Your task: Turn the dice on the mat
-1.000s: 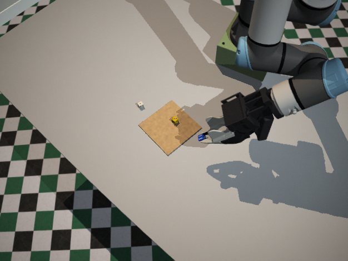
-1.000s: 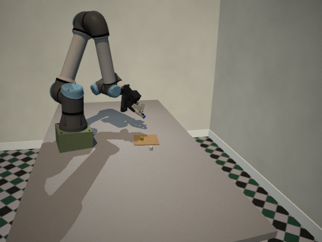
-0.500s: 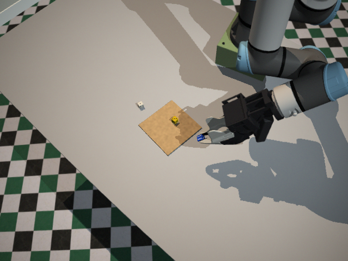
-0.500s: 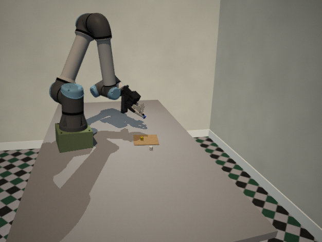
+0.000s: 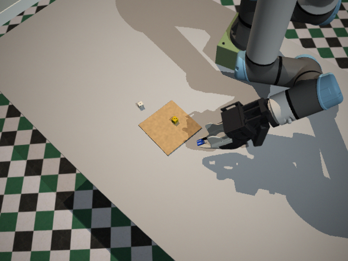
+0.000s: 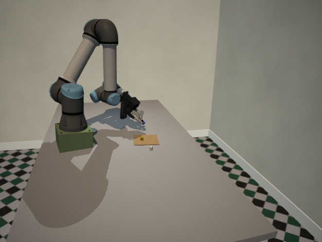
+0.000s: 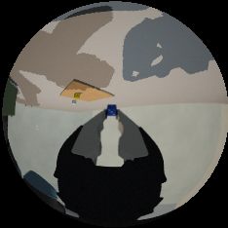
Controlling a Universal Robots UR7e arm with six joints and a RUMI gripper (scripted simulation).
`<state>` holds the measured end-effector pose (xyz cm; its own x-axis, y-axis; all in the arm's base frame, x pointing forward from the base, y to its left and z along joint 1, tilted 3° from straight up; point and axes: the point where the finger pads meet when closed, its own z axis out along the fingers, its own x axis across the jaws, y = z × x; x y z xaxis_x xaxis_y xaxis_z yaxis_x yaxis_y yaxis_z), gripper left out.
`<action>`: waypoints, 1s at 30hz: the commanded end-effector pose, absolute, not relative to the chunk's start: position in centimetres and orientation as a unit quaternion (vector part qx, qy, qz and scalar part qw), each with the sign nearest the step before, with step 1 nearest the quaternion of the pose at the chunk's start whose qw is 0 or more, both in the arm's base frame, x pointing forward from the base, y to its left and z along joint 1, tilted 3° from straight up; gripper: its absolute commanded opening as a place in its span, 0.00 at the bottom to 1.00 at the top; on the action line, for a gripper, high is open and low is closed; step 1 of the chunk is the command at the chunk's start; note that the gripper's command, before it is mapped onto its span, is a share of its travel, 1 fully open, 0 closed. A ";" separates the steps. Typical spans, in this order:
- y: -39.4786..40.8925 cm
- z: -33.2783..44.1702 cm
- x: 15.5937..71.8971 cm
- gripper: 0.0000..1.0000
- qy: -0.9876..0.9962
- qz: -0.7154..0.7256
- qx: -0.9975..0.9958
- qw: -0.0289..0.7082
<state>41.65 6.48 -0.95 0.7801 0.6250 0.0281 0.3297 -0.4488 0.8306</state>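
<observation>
1. nearest the wrist camera, our gripper (image 5: 201, 142) (image 6: 143, 122) (image 7: 111, 109) is closed to a narrow gap, pinching the blue die (image 5: 200, 141) (image 6: 143, 122) (image 7: 112, 110) aloft, tilted, presumably to bring its six uppermost
2. beyond, we find the yellow die (image 5: 174, 120) (image 6: 142, 138) (image 7: 77, 95) on the mat (image 5: 160, 131) (image 6: 150, 140) (image 7: 90, 94); its three unconfirmed
3. farthest, the white die (image 5: 140, 104) (image 6: 150, 148) (image 7: 74, 101) sits off the mat, best left untouched

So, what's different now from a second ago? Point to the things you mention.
The gripper (image 5: 204, 141) (image 6: 142, 122) (image 7: 111, 109) has come down toward the table, carrying the blue die (image 5: 199, 142) (image 6: 143, 122) (image 7: 112, 109) with it; in the top view, the die also shifted toward the bottom of the picture. Nothing was newly grasped or let go. The yellow die (image 5: 174, 120) (image 6: 141, 138) (image 7: 77, 95), white die (image 5: 140, 105) (image 6: 150, 148) (image 7: 74, 101) and mat (image 5: 160, 131) (image 6: 150, 140) (image 7: 93, 93) stayed put.
</observation>
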 end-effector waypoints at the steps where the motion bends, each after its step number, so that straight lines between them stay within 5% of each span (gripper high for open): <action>1: 6.6 -2.7 42.2 0.00 0.283 0.176 0.833 0.441; 30: 6.6 -4.5 42.3 0.00 0.283 0.176 0.833 0.441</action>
<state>42.08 6.62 -4.57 0.7765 0.6289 0.0396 0.3213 -0.4492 0.8337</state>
